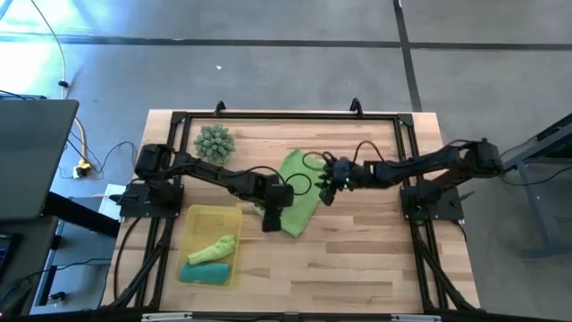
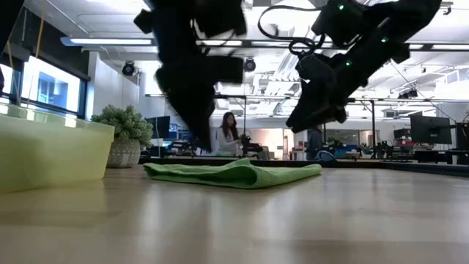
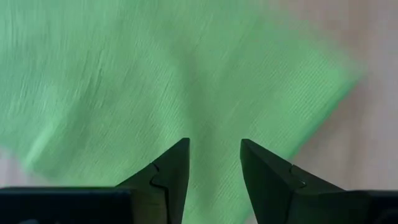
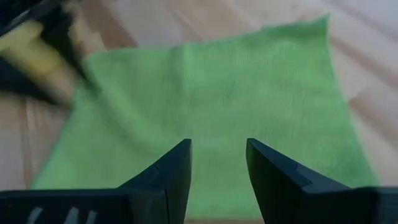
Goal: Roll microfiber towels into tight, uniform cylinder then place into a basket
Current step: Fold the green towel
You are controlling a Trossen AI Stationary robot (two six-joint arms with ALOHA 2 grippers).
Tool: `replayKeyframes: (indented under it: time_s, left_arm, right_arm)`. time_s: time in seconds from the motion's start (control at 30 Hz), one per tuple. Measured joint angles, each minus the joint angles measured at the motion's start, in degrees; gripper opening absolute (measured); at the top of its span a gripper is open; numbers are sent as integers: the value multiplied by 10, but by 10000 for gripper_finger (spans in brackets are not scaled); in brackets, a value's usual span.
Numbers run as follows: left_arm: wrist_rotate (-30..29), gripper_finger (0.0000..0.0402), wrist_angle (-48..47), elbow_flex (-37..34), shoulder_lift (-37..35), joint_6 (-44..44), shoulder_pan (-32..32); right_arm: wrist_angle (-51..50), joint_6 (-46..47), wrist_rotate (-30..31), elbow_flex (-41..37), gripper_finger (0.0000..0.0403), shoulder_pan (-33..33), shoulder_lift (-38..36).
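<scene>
Jaws of both the left gripper and right gripper hang apart, empty, above the lime towel lying flat on the surface.

Overhead view of the wooden table. A lime green towel lies flat at centre, between the left gripper and right gripper. The yellow basket holds a lime roll and teal roll. A potted plant sits behind.
</scene>
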Motion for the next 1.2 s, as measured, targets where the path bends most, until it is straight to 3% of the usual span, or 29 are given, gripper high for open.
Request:
replayKeyframes:
  time_s: [0.13,0.3,0.63,0.9,1.1,1.2]
  left_arm:
    - [-12,131,-68,-9,1,31,28]
    - [-17,131,-75,-31,1,11,59]
    - [10,131,-48,-83,-3,-80,42]
    - [14,131,27,-90,-1,-109,7]
    - [24,131,135,-93,4,-79,-4]
    - [24,131,186,-91,4,-63,-4]
  right_arm:
    - [6,51,66,0,145,44,28]
    - [16,93,140,0,145,70,77]
    - [27,110,146,1,145,49,167]
    - [27,-35,165,2,145,8,174]
    - [54,-162,178,0,145,-30,173]
    - [54,-180,173,-1,145,-46,167]
